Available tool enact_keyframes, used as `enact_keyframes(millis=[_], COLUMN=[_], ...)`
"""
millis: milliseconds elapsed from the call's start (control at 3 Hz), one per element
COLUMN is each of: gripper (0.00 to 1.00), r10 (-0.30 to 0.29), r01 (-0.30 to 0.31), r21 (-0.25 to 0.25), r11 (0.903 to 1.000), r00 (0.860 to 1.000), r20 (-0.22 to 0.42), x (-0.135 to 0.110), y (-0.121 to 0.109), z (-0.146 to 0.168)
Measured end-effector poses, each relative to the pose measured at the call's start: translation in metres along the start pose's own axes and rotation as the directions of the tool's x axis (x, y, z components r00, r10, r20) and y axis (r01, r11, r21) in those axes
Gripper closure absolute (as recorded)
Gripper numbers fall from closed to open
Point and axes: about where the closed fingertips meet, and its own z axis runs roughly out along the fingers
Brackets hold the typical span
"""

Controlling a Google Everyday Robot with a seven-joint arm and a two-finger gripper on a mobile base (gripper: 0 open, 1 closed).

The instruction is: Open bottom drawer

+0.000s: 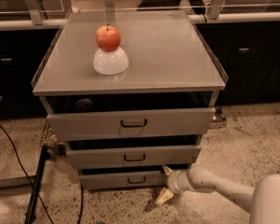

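Note:
The bottom drawer (116, 179) is the shortest, narrowest grey front at the foot of the cabinet, with a small dark loop handle (136, 179). It stands out only a little, with a dark gap above it. My gripper (164, 184) is low at the drawer's right end, coming in from the right on a pale arm. It is open: one fingertip (167, 170) is by the drawer's upper right corner, the other (164, 197) is lower, near the floor. It holds nothing.
The middle drawer (133, 156) and top drawer (130, 123) stand further out above. A red apple (108, 37) sits on an upturned white bowl (110, 61) on the cabinet top (177, 59). A black stand and cables (37, 185) are on the floor at left.

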Motion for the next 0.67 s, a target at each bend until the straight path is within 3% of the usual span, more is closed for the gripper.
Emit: enact_keyframes(millis=[667], gripper=[0.00], r10=[0.003], r01=[-0.003], r21=[-0.016], r11=[0.9999], r00=[1.000], r20=[-0.019], x=[0.007], y=[-0.022], z=[0.021])
